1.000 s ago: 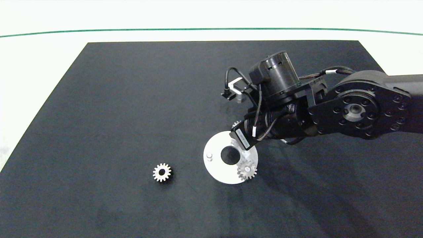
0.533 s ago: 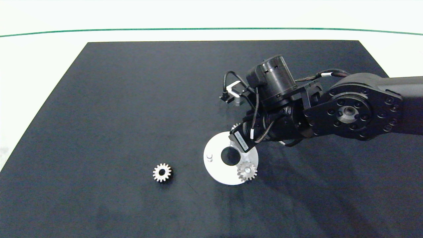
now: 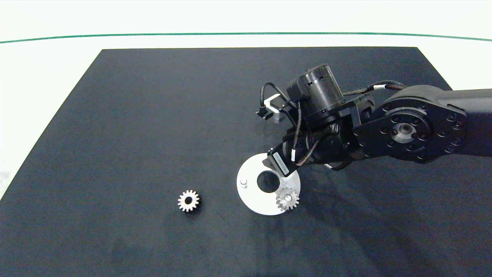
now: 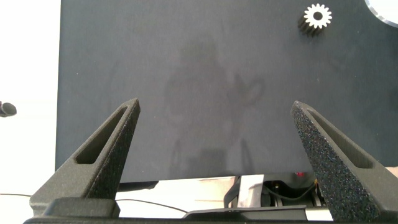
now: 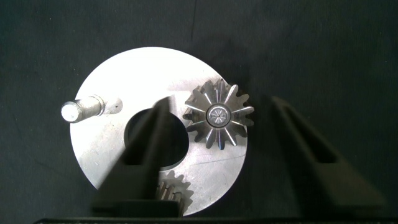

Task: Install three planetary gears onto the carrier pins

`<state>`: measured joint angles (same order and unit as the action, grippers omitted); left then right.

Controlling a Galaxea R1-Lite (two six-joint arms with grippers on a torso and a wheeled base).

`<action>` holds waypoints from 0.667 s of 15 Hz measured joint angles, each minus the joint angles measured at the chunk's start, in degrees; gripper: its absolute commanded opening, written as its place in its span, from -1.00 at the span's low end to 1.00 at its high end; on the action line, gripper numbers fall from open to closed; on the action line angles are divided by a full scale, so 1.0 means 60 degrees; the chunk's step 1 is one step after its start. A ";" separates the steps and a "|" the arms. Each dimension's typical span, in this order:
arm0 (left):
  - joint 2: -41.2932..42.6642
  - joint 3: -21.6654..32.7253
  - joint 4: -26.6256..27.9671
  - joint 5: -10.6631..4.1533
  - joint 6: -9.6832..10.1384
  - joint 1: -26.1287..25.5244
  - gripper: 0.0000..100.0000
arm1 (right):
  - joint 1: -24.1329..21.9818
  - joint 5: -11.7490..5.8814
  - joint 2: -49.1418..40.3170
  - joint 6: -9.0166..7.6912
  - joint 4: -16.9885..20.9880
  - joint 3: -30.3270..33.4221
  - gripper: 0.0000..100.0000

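Right pincer [image 5: 217, 155] hangs over the far edge of the white disc [image 3: 251, 200], fingers spread and holding nothing. In the right wrist view one gear [image 5: 219, 116] sits seated on its pin, the pin end showing in the gear's centre, and lies between the two spread fingers without either touching it. A second gear [image 3: 287, 199] sits on the pin at the disc's near right edge; in the right wrist view only a few of its teeth [image 5: 174, 186] show beside one finger. The third pin [image 3: 243, 182], on the disc's left side, stands bare. The third gear [image 3: 188, 201] lies flat on the dark mat [image 3: 134, 115] of the worktop, well apart to the left of the disc.

Left pincer [image 4: 217, 149] is off the head view, fingers wide apart and empty above the mat; its wrist view catches the loose gear [image 4: 317, 16] far off.
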<state>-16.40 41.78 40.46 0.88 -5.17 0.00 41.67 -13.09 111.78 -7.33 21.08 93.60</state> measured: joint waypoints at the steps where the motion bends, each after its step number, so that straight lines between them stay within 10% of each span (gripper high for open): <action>1: -0.0004 0.0000 -0.0010 0.0000 0.0000 0.0000 1.00 | -0.0004 0.0000 -0.0006 0.0004 0.0000 0.0000 1.00; 10: -0.0510 -0.0262 -0.0134 -0.0059 0.0000 -0.1451 1.00 | -0.0136 -0.0215 -0.5211 0.0018 0.0234 -0.3109 1.00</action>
<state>-19.46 40.20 39.66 0.52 -5.17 -8.70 40.85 -14.38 80.51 -7.22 22.48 74.95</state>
